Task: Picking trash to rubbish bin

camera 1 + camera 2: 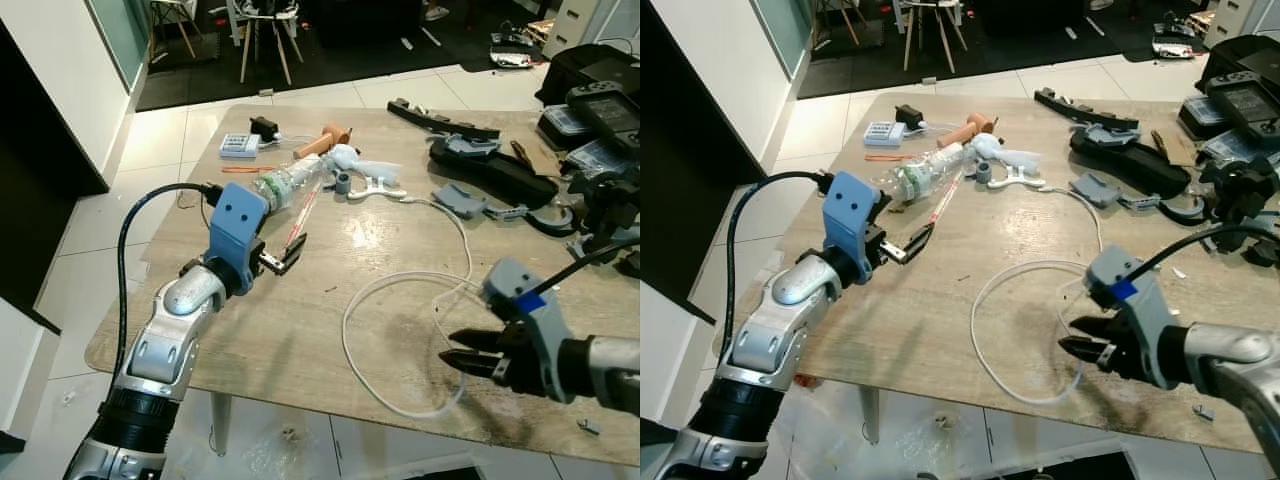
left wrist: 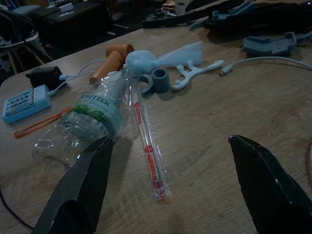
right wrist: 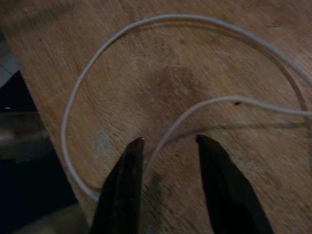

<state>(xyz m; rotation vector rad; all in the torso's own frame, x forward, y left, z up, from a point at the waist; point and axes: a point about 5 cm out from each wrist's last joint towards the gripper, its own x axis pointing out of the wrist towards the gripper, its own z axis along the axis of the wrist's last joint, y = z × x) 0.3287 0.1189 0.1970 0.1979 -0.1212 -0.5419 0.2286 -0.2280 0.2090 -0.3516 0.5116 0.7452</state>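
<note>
At the table's near edge, right gripper [image 1: 455, 350] sits low over the wooden table [image 1: 300, 320], silver forearm coming in from the right, blue wrist block up top. Fingers [image 3: 122, 195] slightly apart, nothing between them but a strand of the white cable [image 1: 400, 290], which loops on the wood just under the tips; contact can't be told.

Left arm bent at the elbow, forearm rising from the near left corner, blue wrist mount on top with a black cord arcing off it. Left gripper [image 1: 283, 257] hovers over the table's left side, fingers [image 2: 83, 190] spread wide, holding nothing, aimed at the crushed clear plastic bottle [image 2: 92, 122]. Bottle lies on its side, green label, cap end away from the gripper, looks empty. A long thin wrapped straw [image 2: 146, 146] lies right beside the bottle.

Farther back: grey ring [image 2: 160, 80], white plastic piece [image 2: 195, 73], pale blue crumpled wrapper [image 2: 161, 57], orange handle [image 2: 109, 58], orange rubber band [image 2: 39, 124], blue battery case [image 2: 22, 102], black plug [image 2: 44, 75]. Far right: black gear and cases [image 1: 590, 100]. Beyond the table, chair legs [image 1: 265, 40] on a dark floor.
</note>
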